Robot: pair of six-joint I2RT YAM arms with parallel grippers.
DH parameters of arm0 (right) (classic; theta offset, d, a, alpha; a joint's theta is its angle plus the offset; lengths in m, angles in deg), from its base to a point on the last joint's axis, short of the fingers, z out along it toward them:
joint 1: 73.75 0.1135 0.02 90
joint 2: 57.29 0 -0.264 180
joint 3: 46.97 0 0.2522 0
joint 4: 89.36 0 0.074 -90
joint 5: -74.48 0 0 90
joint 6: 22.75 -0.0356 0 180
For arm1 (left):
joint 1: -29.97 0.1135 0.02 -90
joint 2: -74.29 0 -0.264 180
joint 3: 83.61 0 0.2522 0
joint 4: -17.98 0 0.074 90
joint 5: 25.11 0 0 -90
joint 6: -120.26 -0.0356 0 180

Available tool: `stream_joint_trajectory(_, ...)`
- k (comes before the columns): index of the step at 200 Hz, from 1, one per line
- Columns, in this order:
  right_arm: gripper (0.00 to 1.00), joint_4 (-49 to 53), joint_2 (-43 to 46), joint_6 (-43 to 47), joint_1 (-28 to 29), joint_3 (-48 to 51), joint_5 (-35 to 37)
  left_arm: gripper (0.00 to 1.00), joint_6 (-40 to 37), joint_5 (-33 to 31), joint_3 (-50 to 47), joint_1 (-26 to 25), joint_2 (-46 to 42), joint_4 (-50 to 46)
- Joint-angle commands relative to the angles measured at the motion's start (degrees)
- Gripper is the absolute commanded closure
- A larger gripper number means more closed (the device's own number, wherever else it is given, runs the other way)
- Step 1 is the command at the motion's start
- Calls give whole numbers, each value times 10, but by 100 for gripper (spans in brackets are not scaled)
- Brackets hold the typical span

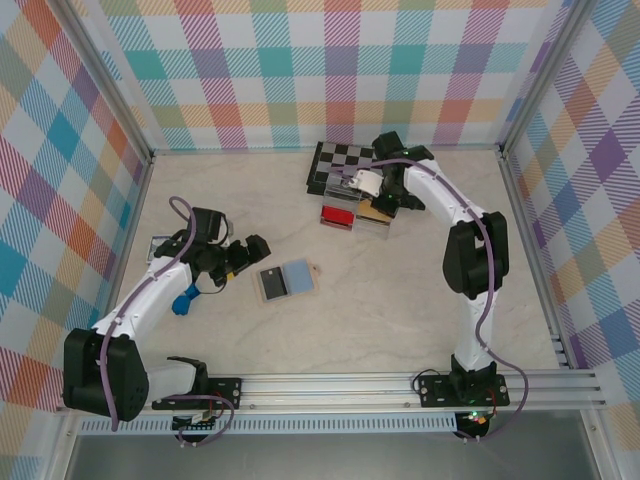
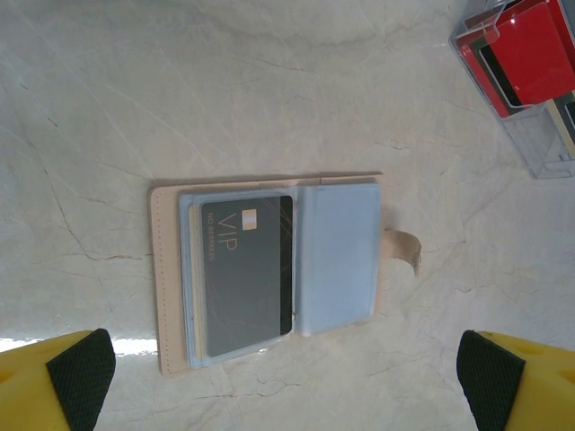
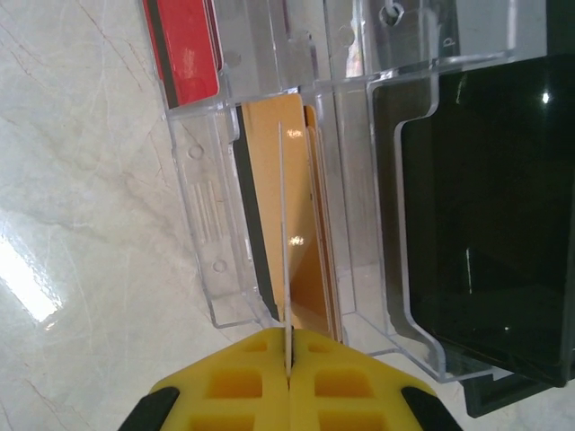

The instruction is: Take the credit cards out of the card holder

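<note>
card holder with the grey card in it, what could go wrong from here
1. The grey card sits tucked in a sleeve of the card holder, which lies loose on the table. The open left claw may drag the whole holder instead of sliding the card out.
2. The right claw pinches a thin card edge-on above the clear tray; it could catch a divider wall or slip askew.

top: overhead wide | L wr: above card holder | R wr: tray close-up
</note>
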Motion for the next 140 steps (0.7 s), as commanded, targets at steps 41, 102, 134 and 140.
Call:
stream_joint_trajectory(41, 100, 24, -20, 16, -1, -9, 8, 0, 2, 20, -12, 5, 7, 14)
stream_joint_trajectory(102, 94, -3, -28, 9, 4, 7, 27, 0, 4, 26, -20, 5, 7, 26)
stream_joint_trajectory(134, 86, 5, -43, -18, 6, -19, 21, 0, 4, 30, -19, 5, 8, 27)
stream_joint_trajectory(140, 86, 3, -45, -18, 7, -20, 22, 0, 4, 30, -20, 5, 8, 27)
